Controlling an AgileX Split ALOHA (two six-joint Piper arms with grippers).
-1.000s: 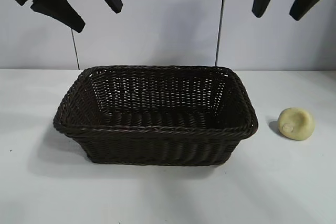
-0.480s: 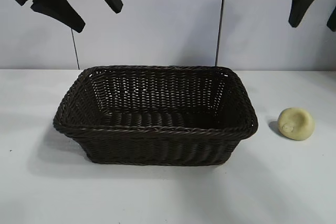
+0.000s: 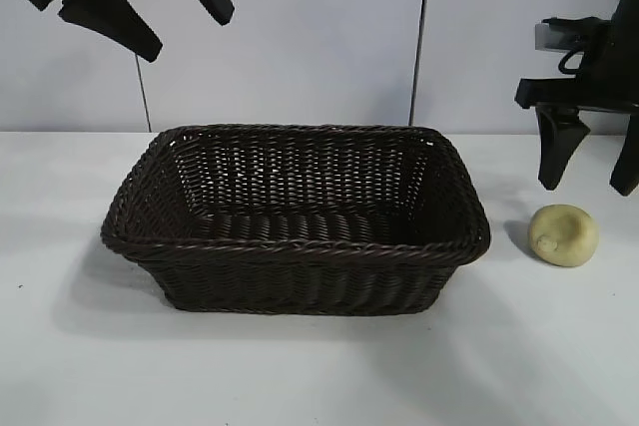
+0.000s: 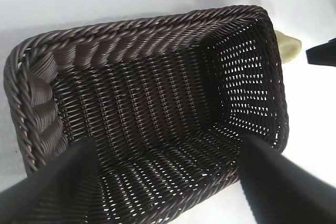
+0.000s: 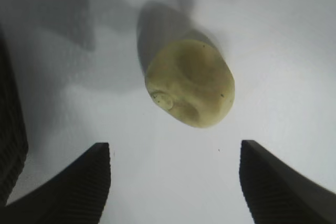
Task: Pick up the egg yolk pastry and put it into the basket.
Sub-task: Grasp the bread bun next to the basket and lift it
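Note:
The pale yellow egg yolk pastry (image 3: 564,235) lies on the white table, to the right of the dark brown wicker basket (image 3: 300,246). My right gripper (image 3: 589,187) hangs open just above and behind the pastry, with nothing between its fingers. In the right wrist view the pastry (image 5: 190,83) lies ahead of the open right gripper (image 5: 175,153), apart from both fingers. My left gripper (image 3: 190,32) is parked high at the upper left, open and empty. From the left wrist view, the left gripper (image 4: 167,153) looks down into the empty basket (image 4: 105,35), and the pastry (image 4: 290,45) shows past the basket's far wall.
The white tabletop (image 3: 319,376) stretches in front of and around the basket. A grey wall with two vertical seams (image 3: 421,37) stands behind the table. An edge of the basket (image 5: 10,135) shows beside the right gripper in the right wrist view.
The right gripper has come down from the top of the view and shifted right, to just above the pastry, still open. The left arm, basket and pastry have not moved.

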